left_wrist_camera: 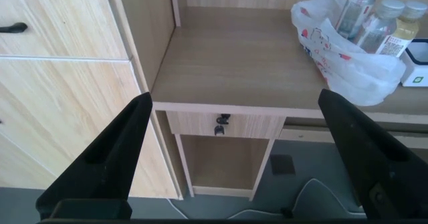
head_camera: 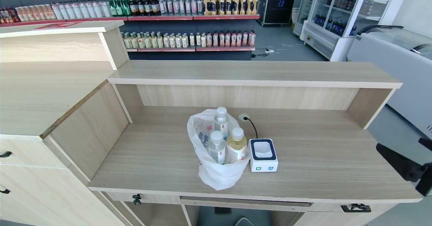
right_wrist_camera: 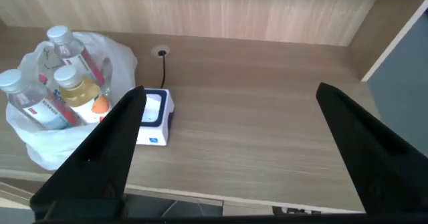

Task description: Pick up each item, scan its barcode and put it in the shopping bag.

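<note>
Two hands, left (left_wrist_camera: 234, 97) and right (right_wrist_camera: 231, 90), hang spread and empty short of the worktop (head_camera: 320, 151). Three bottles (head_camera: 217, 148) already stand in the shopping bag (head_camera: 216, 177), just beside the scanner (head_camera: 263, 154). Thin and limp, the bag likely sags under load; grip its gathered rim, not the slick bottles.

3 bottles (head_camera: 225, 141) upright in white shopping bag (head_camera: 216, 175)
</note>
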Robot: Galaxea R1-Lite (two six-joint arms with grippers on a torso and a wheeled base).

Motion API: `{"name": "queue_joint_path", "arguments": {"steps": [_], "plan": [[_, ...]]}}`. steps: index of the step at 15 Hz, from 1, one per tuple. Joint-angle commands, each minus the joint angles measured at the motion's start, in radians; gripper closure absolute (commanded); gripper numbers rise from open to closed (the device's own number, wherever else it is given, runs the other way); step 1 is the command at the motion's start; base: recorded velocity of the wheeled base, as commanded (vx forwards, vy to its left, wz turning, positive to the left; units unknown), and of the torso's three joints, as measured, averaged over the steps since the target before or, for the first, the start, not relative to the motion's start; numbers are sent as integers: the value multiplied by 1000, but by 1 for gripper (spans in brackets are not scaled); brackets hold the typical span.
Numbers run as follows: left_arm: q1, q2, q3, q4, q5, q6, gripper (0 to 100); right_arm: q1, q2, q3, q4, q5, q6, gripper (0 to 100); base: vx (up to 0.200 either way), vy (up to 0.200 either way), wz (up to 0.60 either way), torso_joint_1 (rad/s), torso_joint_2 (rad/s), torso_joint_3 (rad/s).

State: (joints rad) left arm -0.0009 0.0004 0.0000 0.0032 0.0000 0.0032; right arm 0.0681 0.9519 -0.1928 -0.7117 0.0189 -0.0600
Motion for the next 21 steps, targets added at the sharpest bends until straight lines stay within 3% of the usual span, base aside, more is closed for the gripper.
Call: {"name": "queue_joint_path", "arguments": {"steps": [1, 4, 6, 21], "plan": [[1, 0, 0, 0, 0, 0, 0, 48, -380, 193, 179, 1, 20, 0, 0, 0, 0, 0, 0, 0], [1, 0, 0, 0, 0, 0, 0, 42, -705, 193, 551, 1, 48, 0, 0, 0, 0, 0, 0, 0], [1, 0, 0, 0, 0, 0, 0, 18, -857, 193, 663, -5, 60, 0, 0, 0, 0, 0, 0, 0], [1, 0, 0, 0, 0, 0, 0, -60, -952, 193, 695, -36, 83, 0, 0, 0, 0, 0, 0, 0]]}}
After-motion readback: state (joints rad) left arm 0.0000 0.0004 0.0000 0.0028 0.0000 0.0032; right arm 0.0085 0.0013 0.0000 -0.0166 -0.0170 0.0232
